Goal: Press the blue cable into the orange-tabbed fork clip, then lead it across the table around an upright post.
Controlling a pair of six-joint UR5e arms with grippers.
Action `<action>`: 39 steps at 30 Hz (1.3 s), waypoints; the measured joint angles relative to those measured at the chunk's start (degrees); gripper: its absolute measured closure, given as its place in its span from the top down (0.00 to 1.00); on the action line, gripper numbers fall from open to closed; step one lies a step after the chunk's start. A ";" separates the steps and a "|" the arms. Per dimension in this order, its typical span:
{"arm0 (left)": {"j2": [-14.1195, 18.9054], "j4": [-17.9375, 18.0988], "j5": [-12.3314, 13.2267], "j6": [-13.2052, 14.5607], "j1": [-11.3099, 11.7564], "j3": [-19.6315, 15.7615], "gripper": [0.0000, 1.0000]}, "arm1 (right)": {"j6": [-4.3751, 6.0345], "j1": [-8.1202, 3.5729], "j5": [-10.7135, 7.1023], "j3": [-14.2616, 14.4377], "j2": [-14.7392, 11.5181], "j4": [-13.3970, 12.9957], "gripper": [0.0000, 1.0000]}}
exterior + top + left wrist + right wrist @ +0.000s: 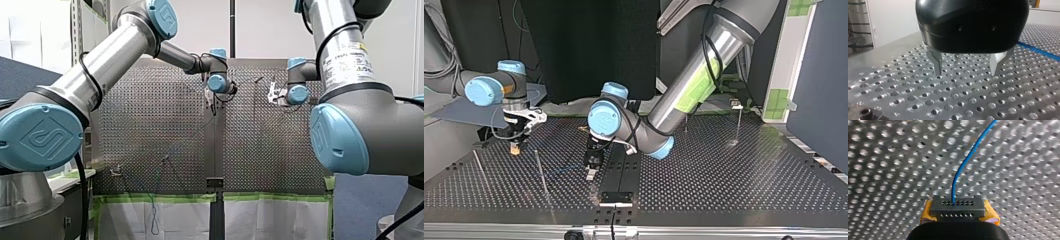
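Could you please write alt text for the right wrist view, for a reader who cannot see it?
My right gripper, with yellow pads, grips a small black block with rows of holes, from which a thin blue cable curves away ahead over the perforated metal table.

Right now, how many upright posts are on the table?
3 clear posts: one at the top view's left, another beside it, a third at its right. A possible fourth stands by my left arm.
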 joint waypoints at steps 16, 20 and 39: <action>0.00 -3.82 0.42 0.59 0.15 -0.52 0.99 | 1.85 -0.48 0.55 7.07 7.99 -7.07 0.00; -0.02 -5.04 -0.54 0.60 0.37 -0.53 0.99 | 1.06 -0.89 0.72 7.58 10.14 -8.94 0.00; -1.84 -8.09 0.88 -1.33 0.38 0.38 0.99 | -0.79 -2.47 0.31 7.68 13.53 -11.64 0.00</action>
